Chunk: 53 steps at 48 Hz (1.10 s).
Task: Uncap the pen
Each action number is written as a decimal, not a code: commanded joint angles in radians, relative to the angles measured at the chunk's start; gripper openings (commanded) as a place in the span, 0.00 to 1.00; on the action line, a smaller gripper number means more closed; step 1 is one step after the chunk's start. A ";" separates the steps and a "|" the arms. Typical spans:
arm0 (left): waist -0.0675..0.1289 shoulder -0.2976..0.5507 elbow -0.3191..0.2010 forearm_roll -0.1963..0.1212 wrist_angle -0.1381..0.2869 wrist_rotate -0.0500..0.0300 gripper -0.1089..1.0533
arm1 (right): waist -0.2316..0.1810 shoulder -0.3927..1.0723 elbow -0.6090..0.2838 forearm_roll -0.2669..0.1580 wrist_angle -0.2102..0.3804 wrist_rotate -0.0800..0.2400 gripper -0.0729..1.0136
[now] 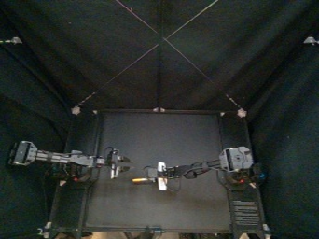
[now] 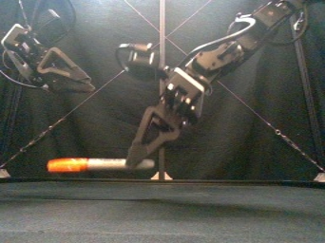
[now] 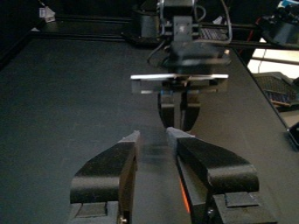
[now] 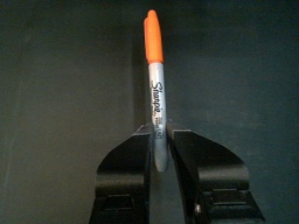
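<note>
A marker pen (image 2: 121, 163) with a grey barrel and an orange cap (image 2: 72, 164) lies level, a little above the table. My right gripper (image 2: 143, 159) is shut on the barrel's back end. In the right wrist view the pen (image 4: 156, 96) runs straight out from between the jaws, with the cap (image 4: 152, 35) at the far tip. The cap is free, with nothing touching it. My left gripper (image 3: 155, 144) is higher, facing the right gripper (image 3: 177, 83), and its jaws are narrowly open with nothing between them. In the front view the left arm (image 2: 41, 62) hangs at the upper left.
Both arms meet near the middle of the black table (image 1: 149, 210). The left gripper (image 1: 119, 164) and right gripper (image 1: 153, 174) are close together there.
</note>
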 commanded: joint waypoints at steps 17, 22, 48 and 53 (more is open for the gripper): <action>0.005 0.000 -0.041 -0.064 -0.043 -0.0031 0.73 | -0.104 -0.216 0.035 -0.137 -0.031 0.003 0.56; 0.005 0.008 -0.046 -0.087 -0.043 -0.0046 0.76 | -0.110 -0.219 0.029 -0.161 -0.044 0.003 0.56; 0.012 0.031 -0.046 -0.173 -0.043 -0.0031 0.88 | -0.124 -0.262 0.029 -0.193 -0.078 -0.002 0.56; 0.014 0.049 -0.048 -0.196 -0.041 -0.0031 0.88 | -0.124 -0.272 0.029 -0.202 -0.103 0.000 0.56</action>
